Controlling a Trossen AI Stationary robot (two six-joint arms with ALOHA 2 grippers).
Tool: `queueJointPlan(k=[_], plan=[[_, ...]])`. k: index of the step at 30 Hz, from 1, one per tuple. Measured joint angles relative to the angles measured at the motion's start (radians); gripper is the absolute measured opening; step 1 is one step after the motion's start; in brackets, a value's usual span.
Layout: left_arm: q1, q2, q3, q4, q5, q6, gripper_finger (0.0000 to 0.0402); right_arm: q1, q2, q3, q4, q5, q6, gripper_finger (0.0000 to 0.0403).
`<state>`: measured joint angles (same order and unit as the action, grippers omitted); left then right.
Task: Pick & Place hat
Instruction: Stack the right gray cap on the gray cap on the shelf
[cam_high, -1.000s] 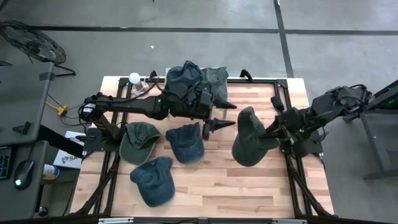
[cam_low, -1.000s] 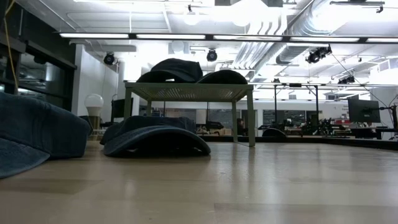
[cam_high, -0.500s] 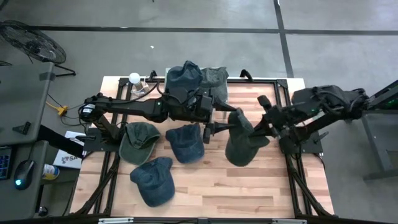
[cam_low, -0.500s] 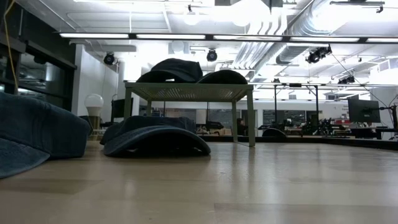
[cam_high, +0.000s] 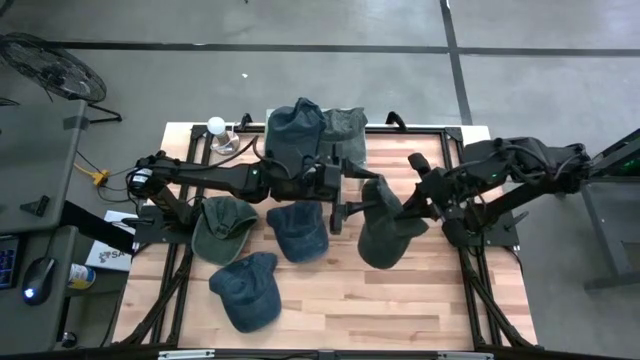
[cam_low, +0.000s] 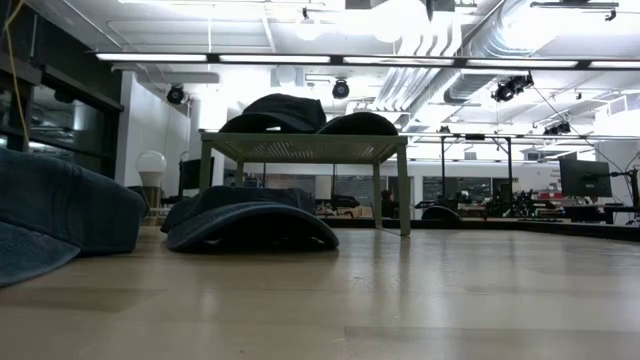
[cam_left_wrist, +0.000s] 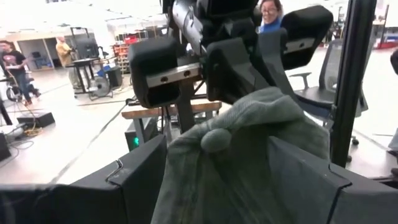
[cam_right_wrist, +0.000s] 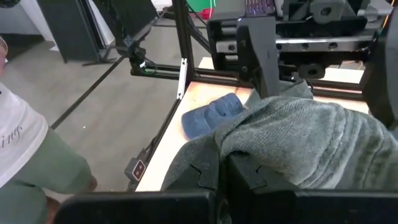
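My right gripper (cam_high: 400, 207) is clenched on the grey-green hat (cam_high: 385, 228), lifted near the worktop's (cam_high: 340, 300) middle. My left gripper (cam_high: 348, 198) waits spread beside it, apparently for a handover. Placement remains; other hats seem unplaced.

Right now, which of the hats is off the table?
The grey-green hat hanging from the right gripper, which is shut on it, with the open left gripper at its side. The green hat and both blue hats lie flat on the wood.
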<state>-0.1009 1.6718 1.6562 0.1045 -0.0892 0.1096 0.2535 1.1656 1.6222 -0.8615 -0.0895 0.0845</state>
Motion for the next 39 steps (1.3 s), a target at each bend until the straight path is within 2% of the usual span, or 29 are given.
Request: queueJointPlan(k=[27,32,39], plan=[[0.001,0.019,0.000,0.031,-0.010,0.080,0.0262,0.000,0.026,0.000,0.030,-0.007,-0.014,0.0000],[-0.010,0.019,-0.001,0.027,-0.010,0.092,0.0211,0.000,0.025,0.000,0.014,0.008,-0.014,0.0000],[-0.026,0.019,-0.001,0.027,-0.019,0.122,0.0103,0.000,0.025,0.000,0.000,0.012,-0.020,0.0000]])
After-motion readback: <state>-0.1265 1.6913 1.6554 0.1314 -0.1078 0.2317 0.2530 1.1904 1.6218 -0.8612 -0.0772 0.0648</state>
